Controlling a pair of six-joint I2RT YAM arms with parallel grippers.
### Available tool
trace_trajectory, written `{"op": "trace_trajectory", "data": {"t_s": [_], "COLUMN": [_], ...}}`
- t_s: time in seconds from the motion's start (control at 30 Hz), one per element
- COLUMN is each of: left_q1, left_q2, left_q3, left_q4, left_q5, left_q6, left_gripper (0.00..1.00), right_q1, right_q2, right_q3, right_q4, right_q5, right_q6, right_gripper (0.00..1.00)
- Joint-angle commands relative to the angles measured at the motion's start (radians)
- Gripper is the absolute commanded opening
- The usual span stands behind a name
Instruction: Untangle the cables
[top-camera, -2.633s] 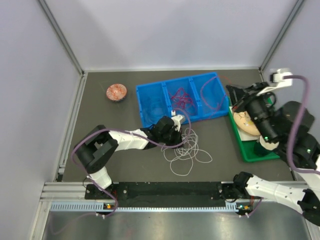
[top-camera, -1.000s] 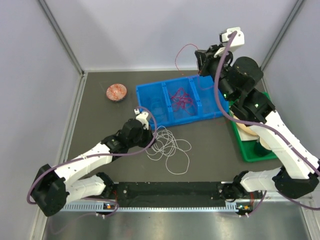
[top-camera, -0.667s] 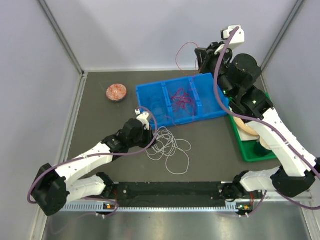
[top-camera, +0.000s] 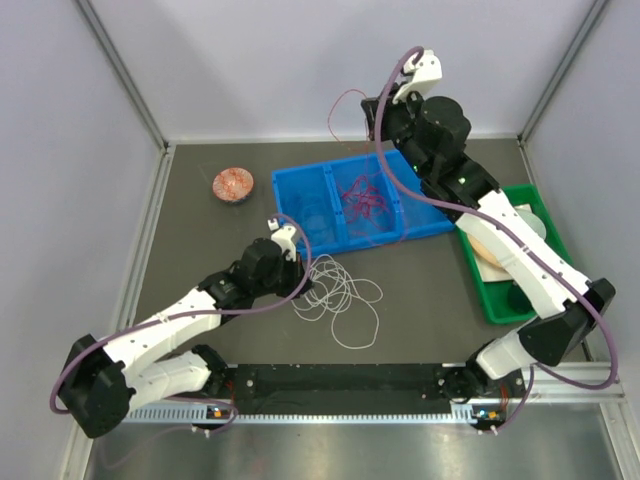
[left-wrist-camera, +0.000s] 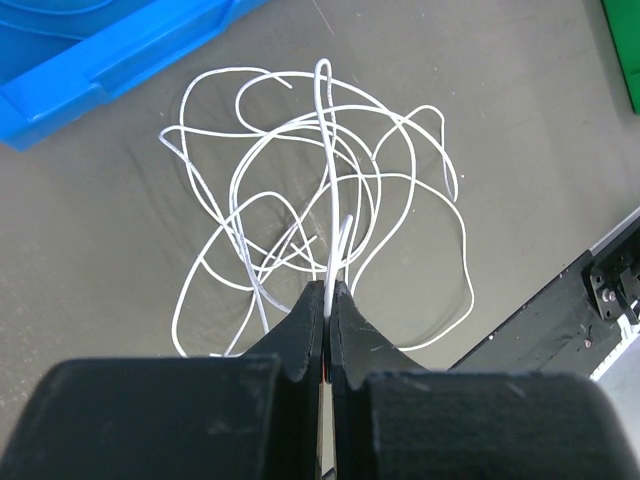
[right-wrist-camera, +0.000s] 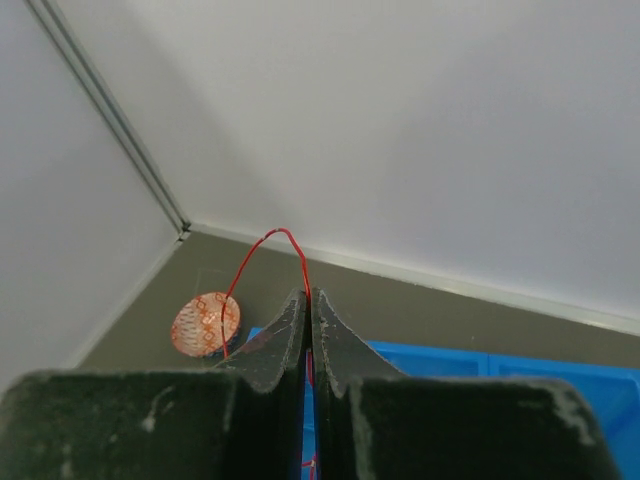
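The white cable (left-wrist-camera: 333, 200) lay in loose overlapping loops on the dark counter (top-camera: 430, 290), just near of the blue bin (top-camera: 287, 235) and slightly left of the counter's middle. One strand rose from the heap into the left end effector (left-wrist-camera: 328, 292), whose jaws were pressed together on it, with the wire pinched between the tips low over the counter. A red cable (right-wrist-camera: 280, 232) arched up out of the right end effector (right-wrist-camera: 308, 296), which was likewise clamped narrow on that wire and held high above the far edge of the bin, close to the back wall. A red tangle (top-camera: 362, 196) sat in the bin's middle compartment; whether the held strand ran down into it could not be told. Left of the bin, near the far left corner, stood a small round orange object (top-camera: 233, 184). To the right of the bin lay a green tray (top-camera: 497, 308) with a tan round item (top-camera: 488, 252) in it, partly hidden under the right arm.
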Motion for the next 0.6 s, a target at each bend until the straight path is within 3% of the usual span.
{"op": "trace_trajectory", "data": {"t_s": [0.0, 0.57], "left_q1": [0.004, 0.004], "left_q2": [-0.014, 0.02], "left_q3": [0.007, 0.058], "left_q4": [0.009, -0.001], "left_q5": [-0.018, -0.018], "left_q6": [0.012, 0.017], "left_gripper": [0.0, 0.0], "right_q1": [-0.018, -0.052], "right_q2": [0.006, 0.143], "right_q3": [0.028, 0.089], "right_q4": [0.069, 0.17], "right_q5": [-0.027, -0.021], "right_q6": [0.026, 0.007], "right_gripper": [0.0, 0.0]}}
